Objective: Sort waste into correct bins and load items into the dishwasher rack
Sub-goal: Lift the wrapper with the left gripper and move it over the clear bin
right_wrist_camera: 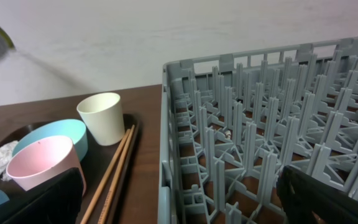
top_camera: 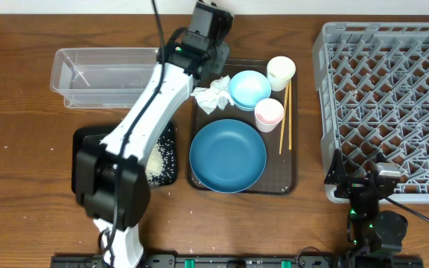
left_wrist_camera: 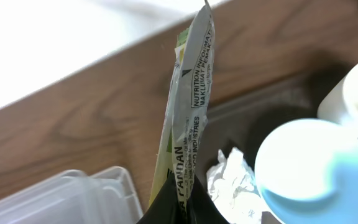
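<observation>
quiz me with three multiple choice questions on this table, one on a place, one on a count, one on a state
1. The chopsticks lie: A in the grey rack; B on the brown tray, along its right side; C in the clear tub.
2. Number of cups on that tray: A one; B two; C four.
3. The left gripper is: A open and empty; B shut on the napkin; C shut on the wrapper.
Answers: 1 B, the overhead view shows them by the tray's right edge. 2 B, one white, one pink. 3 C, the left wrist view shows the printed wrapper pinched in it.
</observation>
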Controlling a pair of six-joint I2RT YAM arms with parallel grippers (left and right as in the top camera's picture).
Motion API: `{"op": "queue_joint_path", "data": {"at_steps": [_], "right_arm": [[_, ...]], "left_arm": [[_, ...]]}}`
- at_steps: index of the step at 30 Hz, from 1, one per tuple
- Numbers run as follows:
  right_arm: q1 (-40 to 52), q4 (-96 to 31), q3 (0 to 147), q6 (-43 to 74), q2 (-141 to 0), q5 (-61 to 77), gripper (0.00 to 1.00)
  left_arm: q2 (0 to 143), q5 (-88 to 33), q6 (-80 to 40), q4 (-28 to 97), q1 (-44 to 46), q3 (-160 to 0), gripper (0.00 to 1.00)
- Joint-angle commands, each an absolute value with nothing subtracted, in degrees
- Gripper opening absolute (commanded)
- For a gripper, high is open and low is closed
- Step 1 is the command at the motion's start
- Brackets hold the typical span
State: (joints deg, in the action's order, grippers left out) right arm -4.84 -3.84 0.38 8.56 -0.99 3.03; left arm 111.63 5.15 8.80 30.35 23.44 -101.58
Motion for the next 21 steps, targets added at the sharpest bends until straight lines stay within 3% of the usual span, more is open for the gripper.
{"op": "queue_joint_path", "data": {"at_steps": [1, 6, 11, 17, 21], "right_arm": [[-3.36, -4.05, 0.32, 8.97, -0.71, 3.38, 0.99], [-3.36, -4.05, 0.32, 8.97, -0.71, 3.40, 0.99], [-3.36, -4.05, 0.32, 8.97, -0.71, 3.40, 0.99], [-3.36, -4.05, 0.32, 8.97, -0.71, 3.40, 0.99], [-3.36, -4.05, 0.32, 8.97, -0.71, 3.40, 0.99]], "left_arm": [[109.43, 9.23, 8.03, 30.30, 22.57, -101.49, 0.06], [108.90, 18.11, 1.19, 31.33, 19.57, -101.47, 0.06], [109.12, 19.16, -11.90, 34.09, 14.68, -101.47, 0.06], [109.21, 18.90, -40.64, 39.57, 8.60, -101.47, 0.10], [109.34, 18.92, -48.14, 41.52, 6.70, -101.47, 0.11]]}}
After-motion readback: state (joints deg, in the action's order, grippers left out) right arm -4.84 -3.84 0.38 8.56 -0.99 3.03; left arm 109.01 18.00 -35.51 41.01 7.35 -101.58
